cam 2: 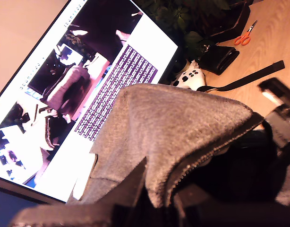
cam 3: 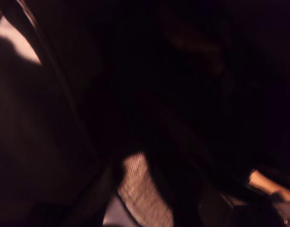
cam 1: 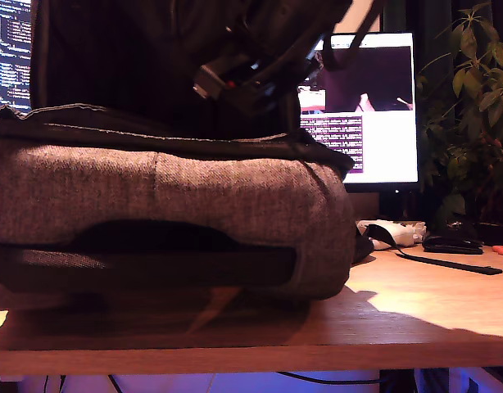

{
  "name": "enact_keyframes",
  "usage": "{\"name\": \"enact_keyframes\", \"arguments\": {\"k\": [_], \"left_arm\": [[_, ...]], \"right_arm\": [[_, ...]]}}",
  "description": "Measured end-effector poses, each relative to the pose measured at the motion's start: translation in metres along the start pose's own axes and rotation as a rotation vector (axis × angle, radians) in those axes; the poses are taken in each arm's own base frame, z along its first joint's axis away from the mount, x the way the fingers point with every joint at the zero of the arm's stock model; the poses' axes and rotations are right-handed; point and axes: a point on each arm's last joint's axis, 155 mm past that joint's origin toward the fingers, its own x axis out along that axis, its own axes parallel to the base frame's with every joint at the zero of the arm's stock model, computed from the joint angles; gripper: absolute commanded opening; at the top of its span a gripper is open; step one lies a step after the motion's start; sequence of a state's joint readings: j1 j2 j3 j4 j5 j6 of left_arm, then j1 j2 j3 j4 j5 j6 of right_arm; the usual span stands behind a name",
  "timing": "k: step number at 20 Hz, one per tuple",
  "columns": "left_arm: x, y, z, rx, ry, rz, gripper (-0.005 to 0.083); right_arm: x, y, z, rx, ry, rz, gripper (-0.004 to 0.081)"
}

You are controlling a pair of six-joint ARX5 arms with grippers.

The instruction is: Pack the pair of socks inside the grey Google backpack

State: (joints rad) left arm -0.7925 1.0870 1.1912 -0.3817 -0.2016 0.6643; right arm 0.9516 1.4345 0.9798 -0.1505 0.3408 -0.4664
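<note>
From the exterior view, the grey Google backpack lies flat across the wooden desk, filling the exterior view's left and middle, with a dark arm hanging over its upper edge and a lit monitor behind. A white controller and a black strap lie on the desk at the exterior view's right, near a plant. In the first wrist view, a raised flap of the backpack with its zipper edge stands just before my first gripper, apparently pinched, though I cannot tell for certain. Orange scissors lie beyond. The second wrist view is nearly black; a patch of tweed shows, and I cannot tell how my second gripper stands. The socks are nowhere visible.
</note>
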Motion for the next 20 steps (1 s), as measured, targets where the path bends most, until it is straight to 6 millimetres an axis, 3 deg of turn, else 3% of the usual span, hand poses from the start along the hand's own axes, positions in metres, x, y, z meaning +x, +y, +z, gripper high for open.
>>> {"name": "enact_keyframes", "arguments": {"k": [4,8,15,17,19,20], "left_arm": [[0.001,0.002,-0.001,-0.005,-0.003,-0.001,-0.0024],[0.001,0.004,-0.001,-0.007,-0.007,-0.002,-0.0024],[0.001,0.003,-0.001,-0.007,-0.008,-0.003,-0.0024],[0.001,0.003,-0.001,-0.007,-0.008,-0.003,-0.0024],[0.001,0.004,-0.001,-0.007,-0.008,-0.003,-0.0024],[0.001,0.004,-0.001,-0.007,-0.008,-0.003,-0.0024]], "right_arm": [[-0.018,-0.007,-0.001,0.081,0.001,0.0,0.0421],[-0.052,-0.026,0.01,0.171,-0.056,-0.024,0.0421],[-0.1,-0.036,-0.014,0.301,-0.006,-0.018,0.0417],[-0.118,-0.049,-0.022,0.332,-0.001,-0.067,0.0307],[-0.135,-0.057,-0.032,0.38,0.009,-0.095,0.0025],[-0.14,-0.06,-0.037,0.398,0.013,-0.103,-0.0005]]}}
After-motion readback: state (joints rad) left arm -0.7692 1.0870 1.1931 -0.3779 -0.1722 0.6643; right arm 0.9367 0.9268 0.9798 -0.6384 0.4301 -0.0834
